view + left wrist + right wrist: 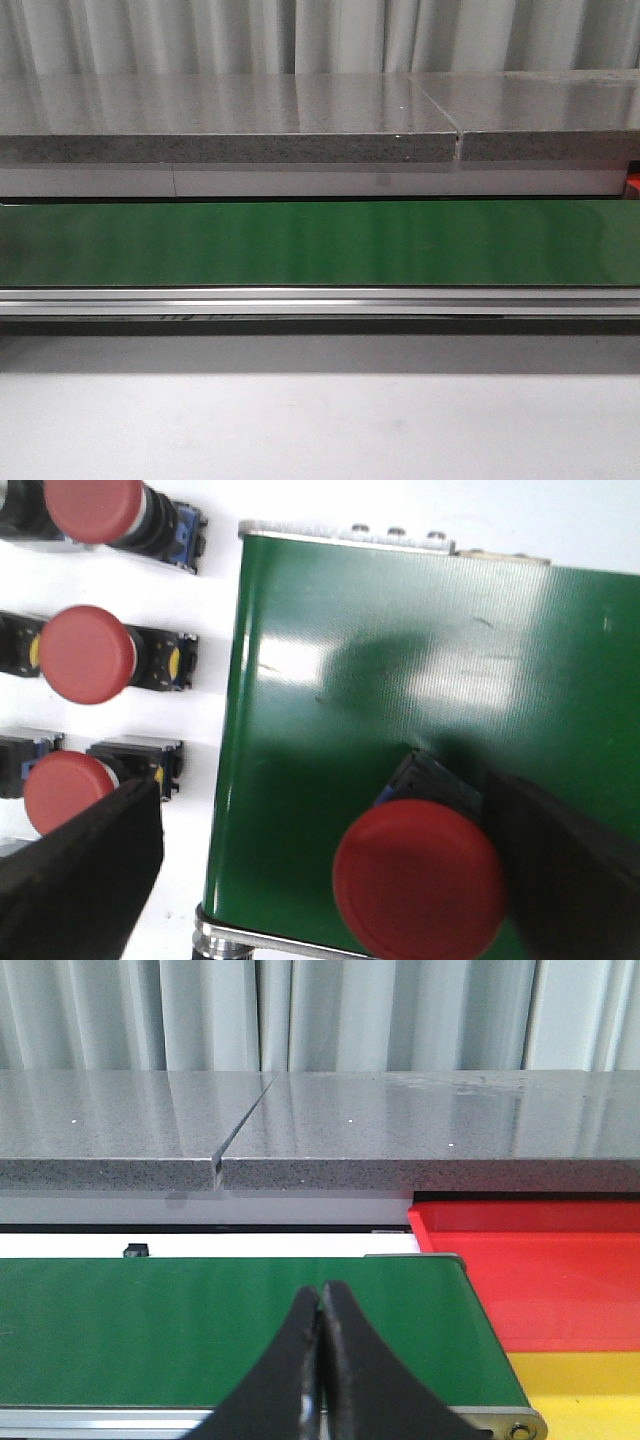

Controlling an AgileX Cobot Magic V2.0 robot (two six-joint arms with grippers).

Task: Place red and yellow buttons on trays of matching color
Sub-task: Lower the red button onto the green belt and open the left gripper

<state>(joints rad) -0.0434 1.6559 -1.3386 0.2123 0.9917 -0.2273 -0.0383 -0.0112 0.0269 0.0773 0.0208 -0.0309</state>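
Note:
In the left wrist view, a red button (418,878) with a black and blue base stands on the green belt (380,660) near its end. My left gripper (320,815) is open around it; one finger (560,870) is right beside the button and the other finger (80,870) is far off over the white table. In the right wrist view, my right gripper (321,1305) is shut and empty above the belt (150,1330). A red tray (540,1270) and a yellow tray (585,1390) lie just past the belt's end. No yellow button shows.
Three more red buttons (86,654) (95,505) (66,790) stand on the white table beside the belt. The front view shows the green belt (320,242), its metal rail (320,300) and a grey stone ledge (230,125) behind; no arm shows there.

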